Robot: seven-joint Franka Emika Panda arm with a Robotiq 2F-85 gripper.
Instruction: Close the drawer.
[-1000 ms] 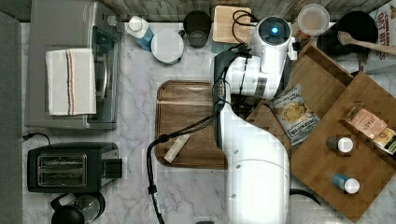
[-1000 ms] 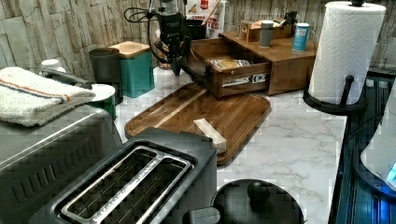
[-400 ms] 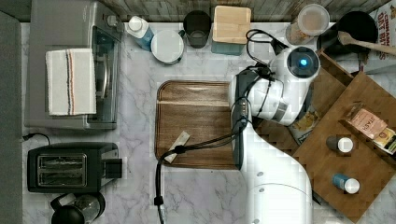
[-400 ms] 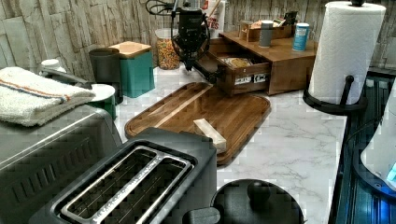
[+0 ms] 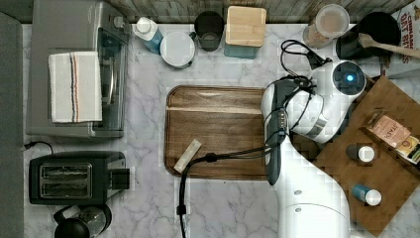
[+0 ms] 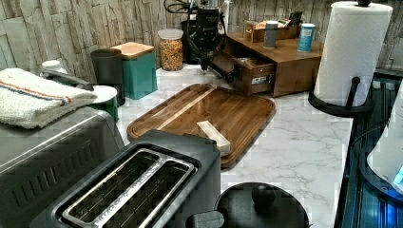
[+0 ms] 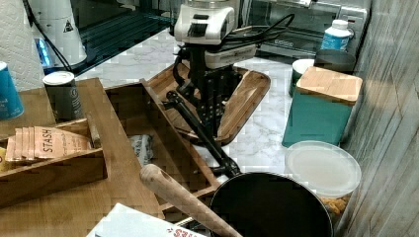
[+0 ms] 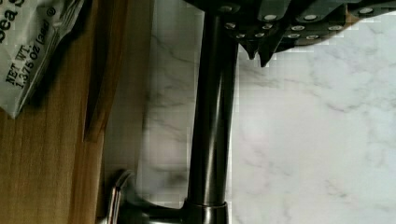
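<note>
The drawer point(image 6: 248, 72) sticks partly out of the wooden box unit point(image 6: 290, 61) and holds a snack bag point(image 7: 143, 148). Its wooden front point(image 8: 108, 70) carries a long black handle bar point(image 8: 212, 116), also seen in the right view point(image 7: 200, 131). My gripper point(image 8: 259, 55) is shut with nothing in it, its tips right beside the bar on the side away from the drawer. In the left view the gripper point(image 6: 205, 65) points down just in front of the handle point(image 6: 223, 72). In the top view my arm point(image 5: 317, 109) covers the drawer.
A dark rounded tray point(image 5: 218, 129) with a small wooden block point(image 5: 187, 154) lies beside the drawer. A black pot point(image 7: 269, 207) with a wooden spoon, a cereal jar point(image 6: 171, 47) and a teal canister point(image 7: 321, 106) stand nearby. Cans sit on the box top point(image 5: 391, 163).
My arm has swung toward the top view's right, against the handle, and the drawer has slid further into the box unit.
</note>
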